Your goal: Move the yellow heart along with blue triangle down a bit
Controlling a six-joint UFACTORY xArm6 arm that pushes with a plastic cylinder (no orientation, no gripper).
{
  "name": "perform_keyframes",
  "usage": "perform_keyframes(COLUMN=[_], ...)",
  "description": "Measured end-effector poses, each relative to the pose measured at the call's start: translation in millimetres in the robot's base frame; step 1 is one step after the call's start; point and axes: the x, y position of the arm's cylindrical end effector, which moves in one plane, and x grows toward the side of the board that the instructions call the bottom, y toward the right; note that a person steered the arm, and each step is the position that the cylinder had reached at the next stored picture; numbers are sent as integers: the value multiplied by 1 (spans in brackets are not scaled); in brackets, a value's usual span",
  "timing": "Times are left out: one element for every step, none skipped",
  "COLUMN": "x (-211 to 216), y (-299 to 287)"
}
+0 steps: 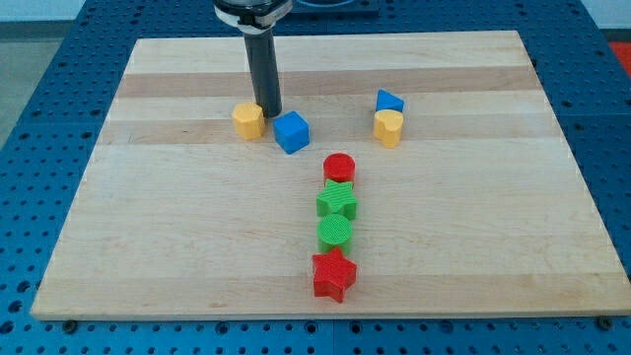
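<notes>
The yellow heart [388, 127] stands on the wooden board at the upper right of centre. The blue triangle [388, 102] sits just above it, touching or nearly touching it. My rod comes down from the view's top, and my tip [270, 111] rests on the board well to the left of both. The tip stands between a yellow hexagon-like block [248, 120] on its left and a blue cube [291, 131] at its lower right, close to each.
A column of blocks runs down the middle: a red cylinder [339, 168], a green star [337, 200], a green cylinder [335, 232] and a red star [333, 274]. The wooden board [148, 247] lies on a blue perforated table.
</notes>
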Motion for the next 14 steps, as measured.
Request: perform_keyframes(x=[1,-13,-16,-10,-7,-3,0,11,22,31,35,35,8,-33], y=[8,26,31,31,32,32,35,39,44,47,48,48,49,73])
